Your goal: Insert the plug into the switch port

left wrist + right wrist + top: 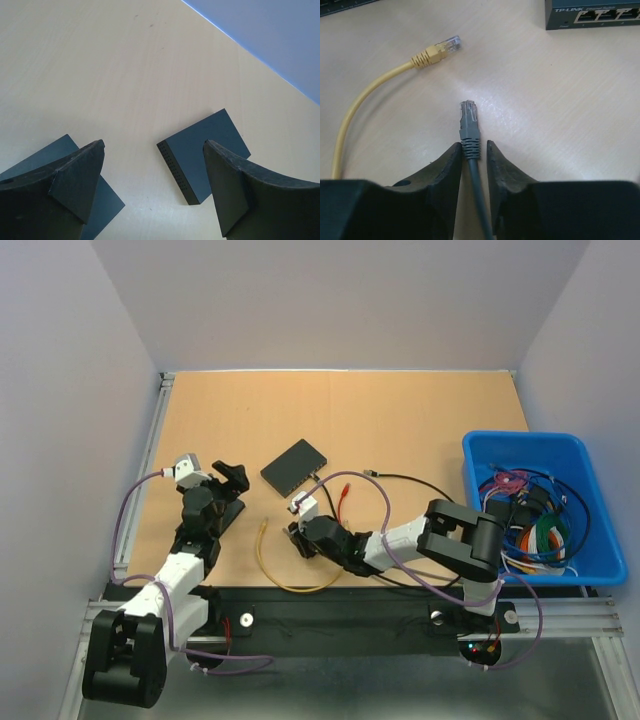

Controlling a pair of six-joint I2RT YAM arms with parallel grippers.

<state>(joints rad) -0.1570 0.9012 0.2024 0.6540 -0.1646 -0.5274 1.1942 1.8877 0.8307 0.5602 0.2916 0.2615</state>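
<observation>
Grey plug [469,116] is what catches the eye: it sticks out in front of the right hand [471,146], whose two fingers are drawn narrow and still closing around the ribbed boot just behind it, so the grey plug is not yet held, with its clear tip pointing forward, low over the pale wooden bench [545,100]; whether it touches the wood I cannot tell. Ahead of that tip and off to the right, apart from it, lies the switch [592,15], a dark flat box with its row of ports turned toward the hand. A yellow cable [367,97] curves across the bench to the left of the grey plug, its own connector lying free and clear of the fingers. From above, the switch sits near the middle of the bench with the right hand just on its near side. The left hand [154,145] stands wide and holds nothing, off to the left of the switch, above a dark flat plate [57,152]. A blue bin [600,558] of tangled coloured cables rests at the right edge, well apart.
</observation>
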